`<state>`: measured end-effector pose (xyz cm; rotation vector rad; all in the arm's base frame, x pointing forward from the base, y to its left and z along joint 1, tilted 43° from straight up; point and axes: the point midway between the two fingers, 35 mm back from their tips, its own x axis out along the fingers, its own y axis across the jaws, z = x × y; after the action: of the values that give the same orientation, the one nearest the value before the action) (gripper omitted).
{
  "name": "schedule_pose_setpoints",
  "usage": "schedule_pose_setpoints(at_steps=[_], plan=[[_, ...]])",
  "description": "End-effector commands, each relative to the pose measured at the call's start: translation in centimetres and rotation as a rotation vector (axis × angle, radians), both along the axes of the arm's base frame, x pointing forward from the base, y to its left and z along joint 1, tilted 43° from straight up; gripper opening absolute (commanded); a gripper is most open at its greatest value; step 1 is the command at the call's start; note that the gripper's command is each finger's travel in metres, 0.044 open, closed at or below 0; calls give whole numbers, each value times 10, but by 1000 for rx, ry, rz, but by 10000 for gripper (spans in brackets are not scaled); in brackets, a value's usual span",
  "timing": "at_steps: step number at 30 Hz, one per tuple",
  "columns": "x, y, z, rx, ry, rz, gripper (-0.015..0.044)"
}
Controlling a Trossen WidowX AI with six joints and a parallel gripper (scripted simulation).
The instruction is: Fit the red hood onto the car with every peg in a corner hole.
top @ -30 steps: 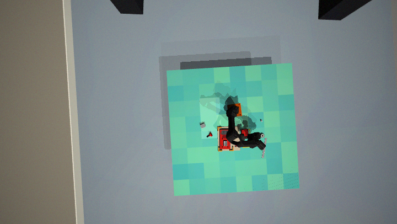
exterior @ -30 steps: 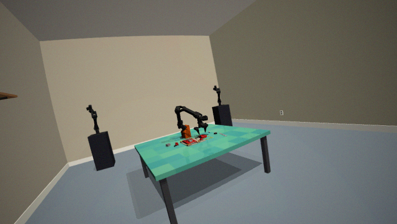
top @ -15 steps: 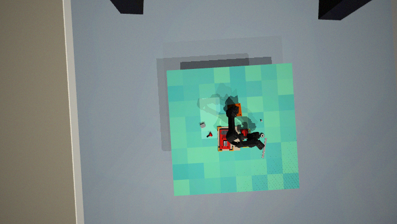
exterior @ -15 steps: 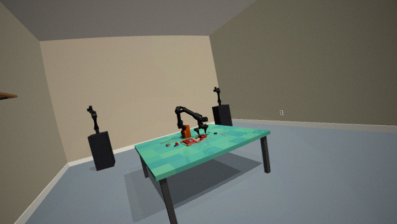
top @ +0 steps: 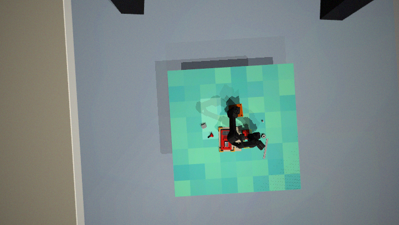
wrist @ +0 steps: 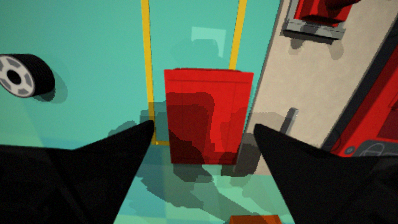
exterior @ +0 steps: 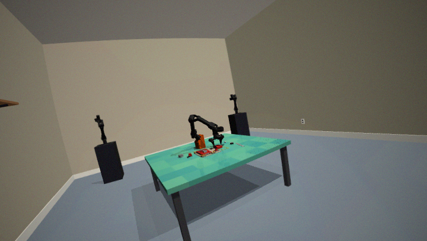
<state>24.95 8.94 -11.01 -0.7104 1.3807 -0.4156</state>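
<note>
— Where to begin?

— With the red, flat-roofed hood shell [top: 245,133] [exterior: 219,146] [wrist: 210,115]: on the table, roof up, at the yellow outline [wrist: 147,60], close beside the beige jig base [top: 238,149] [wrist: 270,75].

— And the black parallel-jaw gripper [top: 247,135] [exterior: 217,145] [wrist: 204,126]?

— Wide apart, with nothing clamped. In the wrist view, one fingertip to each side of the red shell, with room left on both.

— So, close now?

— Not before checking height. Hard to tell from here. Go straight down, low enough for the pads to meet the side walls, not just the roof edge, but short of pressing on the table.

— Any tight spot?

— Probably the jig side. Keep that fingertip in the narrow strip between shell and base; no scraping on the beige board.

— Then squeeze gently?

— Yes, evenly, square to the walls, to avoid twisting the shell. Lift level, well above the pegs, before crossing to the red car chassis [top: 223,145] [exterior: 201,151] [wrist: 380,120].

— And the black tyre with the pale hub [top: 263,136] [wrist: 30,82]?

— Well off to the other side. Just steer clear.
</note>
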Motion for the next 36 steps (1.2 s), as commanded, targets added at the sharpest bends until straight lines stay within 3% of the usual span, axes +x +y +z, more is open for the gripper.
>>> schedule_pose_setpoints(at_steps=[1,36], plan=[[-1,-3,-1,-9,4,5,440],[2,-15,-14,-10,4,5,440]])
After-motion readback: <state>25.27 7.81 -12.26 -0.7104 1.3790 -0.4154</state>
